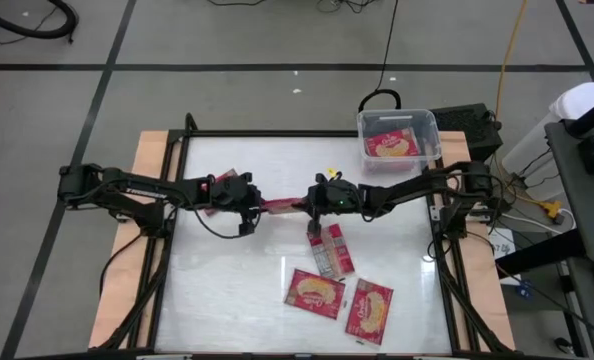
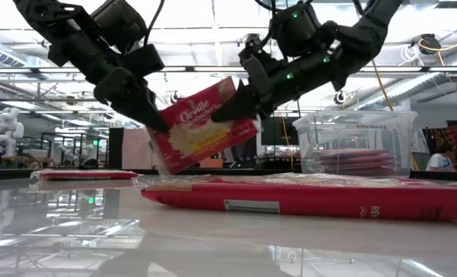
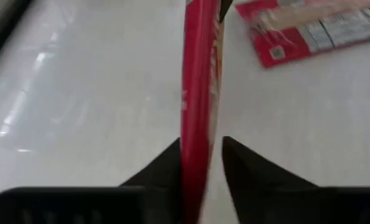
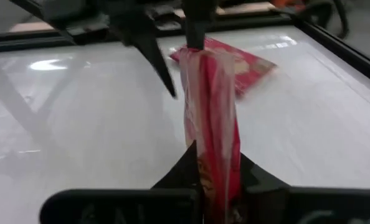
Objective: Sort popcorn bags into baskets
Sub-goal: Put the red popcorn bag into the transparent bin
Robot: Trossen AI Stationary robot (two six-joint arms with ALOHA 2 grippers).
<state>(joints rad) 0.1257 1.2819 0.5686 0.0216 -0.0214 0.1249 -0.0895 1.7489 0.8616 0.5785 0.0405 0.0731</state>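
White glossy surface (image 1: 227, 280) below. Flat red popcorn bag (image 2: 201, 127) airborne, edge-on, spanning between my hands. Right hand (image 2: 240, 106) clamped on one end; left hand (image 2: 153, 117) fingers straddle other end, slightly parted.

Glossy film wraps the popcorn bags (image 2: 201, 127) (crinkly), above a smooth, reflective white table (image 1: 237, 270).

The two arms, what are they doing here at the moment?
They are passing one popcorn bag between them above the middle of the table. The right pincer is shut on one end of it, and the left pincer is at the other end, its fingers a little apart. Four more bags lie on the table, a small stack is already in the clear bin.
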